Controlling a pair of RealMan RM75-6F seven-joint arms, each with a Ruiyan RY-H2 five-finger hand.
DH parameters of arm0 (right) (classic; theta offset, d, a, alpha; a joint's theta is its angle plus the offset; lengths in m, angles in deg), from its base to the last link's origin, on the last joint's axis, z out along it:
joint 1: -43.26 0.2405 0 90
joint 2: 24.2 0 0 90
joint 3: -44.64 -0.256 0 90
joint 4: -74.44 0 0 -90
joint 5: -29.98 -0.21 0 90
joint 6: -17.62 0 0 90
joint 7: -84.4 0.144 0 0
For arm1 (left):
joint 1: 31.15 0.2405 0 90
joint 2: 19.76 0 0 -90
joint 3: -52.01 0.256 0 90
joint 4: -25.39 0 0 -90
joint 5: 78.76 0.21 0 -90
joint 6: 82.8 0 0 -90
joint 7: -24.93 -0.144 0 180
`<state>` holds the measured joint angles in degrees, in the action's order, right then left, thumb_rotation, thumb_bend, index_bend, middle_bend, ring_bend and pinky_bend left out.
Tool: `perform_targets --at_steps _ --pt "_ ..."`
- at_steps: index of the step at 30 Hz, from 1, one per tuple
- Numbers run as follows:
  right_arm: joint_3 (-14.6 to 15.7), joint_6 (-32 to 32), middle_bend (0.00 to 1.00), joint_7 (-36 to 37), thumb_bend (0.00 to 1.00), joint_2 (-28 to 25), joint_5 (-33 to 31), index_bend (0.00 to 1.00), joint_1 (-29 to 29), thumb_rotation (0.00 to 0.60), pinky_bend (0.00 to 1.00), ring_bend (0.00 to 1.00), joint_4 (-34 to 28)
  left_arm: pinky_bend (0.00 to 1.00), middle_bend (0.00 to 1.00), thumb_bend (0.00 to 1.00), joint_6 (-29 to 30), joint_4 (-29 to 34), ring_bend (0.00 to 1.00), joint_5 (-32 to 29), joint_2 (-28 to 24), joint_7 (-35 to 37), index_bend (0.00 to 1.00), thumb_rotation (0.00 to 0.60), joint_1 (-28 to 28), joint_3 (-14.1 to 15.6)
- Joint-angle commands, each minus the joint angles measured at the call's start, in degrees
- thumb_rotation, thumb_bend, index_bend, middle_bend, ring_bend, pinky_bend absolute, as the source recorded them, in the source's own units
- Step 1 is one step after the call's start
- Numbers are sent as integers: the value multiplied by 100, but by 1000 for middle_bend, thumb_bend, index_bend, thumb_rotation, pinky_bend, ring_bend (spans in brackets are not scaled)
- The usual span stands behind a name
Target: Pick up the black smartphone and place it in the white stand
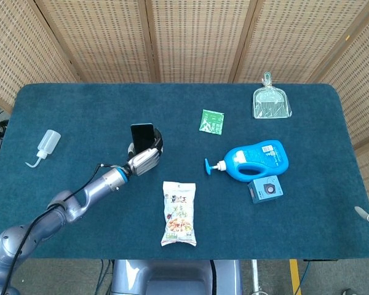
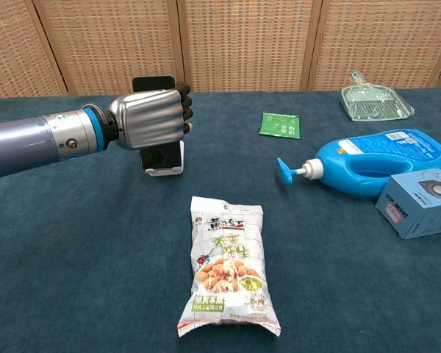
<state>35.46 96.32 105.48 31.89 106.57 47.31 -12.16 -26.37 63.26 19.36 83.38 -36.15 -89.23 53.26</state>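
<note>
Over the white stand, the left robot hand grips the upright black smartphone.

The left hand grips the black smartphone, holding it upright over the white stand. A snack bag lies nearby on the blue table

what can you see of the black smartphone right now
The black smartphone is a flat, dark, glossy slab standing upright with its long side vertical, on the left half of the blue table. The left hand wraps around its middle, so only its top edge and lower part show in the chest view. Its bottom sits at the white stand; whether it is fully seated cannot be told.
</note>
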Motion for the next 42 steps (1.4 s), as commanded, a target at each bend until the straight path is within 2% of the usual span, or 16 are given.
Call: perform_targets --at_steps 1,8,10,13,14,16,19,30,34,37,38,39,42 --pt "-2 6 0 12 52 -1 2 0 -2 600 0 0 5 272 405 171 36 -17 364 -16 7 26 415 600 27 -9" --pt "0 8 0 41 53 -6 6 0 -6 600 0 0 12 272 399 164 47 -55 364 49 54 68 398 600 29 61" --pt "0 11 0 45 53 -7 8 0 -8 600 0 0 13 272 361 145 17 -52 348 48 37 58 371 600 38 75" --pt "2 8 0 51 53 -10 13 0 -7 600 0 0 14 272 161 71 -21 7 201 10 -2 51 208 600 40 49" --pt "3 7 0 52 53 -11 13 0 -7 600 0 0 14 272 81 41 -20 36 136 -8 -15 57 119 600 50 37" --pt "2 9 0 56 53 -17 19 0 -6 600 0 0 15 272 10 9 -12 104 51 -34 -51 73 22 600 65 18" --pt "8 14 0 47 53 -12 28 0 -7 600 0 0 13 272 0 0 2 213 1 -19 -124 125 0 600 57 24" --pt "17 55 0 16 52 -22 59 0 -20 600 0 0 -29 187 0 0 303 971 0 84 -682 319 0 600 131 47" --pt "37 87 0 -56 52 -19 103 0 -24 600 0 0 -64 154 0 0 894 1677 0 186 -1143 807 0 600 305 31" --pt "57 146 0 -151 53 -11 151 0 -38 600 0 0 -114 85 0 0 1545 2372 0 163 -1589 1447 0 600 572 -58" --pt "77 172 0 -218 53 1 175 0 -48 600 0 0 -134 49 0 0 2133 3057 0 -185 -1901 2130 0 600 996 -232" --pt "84 187 0 -273 53 12 172 0 -56 600 0 0 -151 19 0 0 2411 3639 0 -323 -2252 2349 0 600 1294 -219" --pt "88 198 0 -340 51 26 155 0 -62 600 0 0 -172 0 0 0 2645 4364 0 -507 -2718 2553 0 600 1635 -210"
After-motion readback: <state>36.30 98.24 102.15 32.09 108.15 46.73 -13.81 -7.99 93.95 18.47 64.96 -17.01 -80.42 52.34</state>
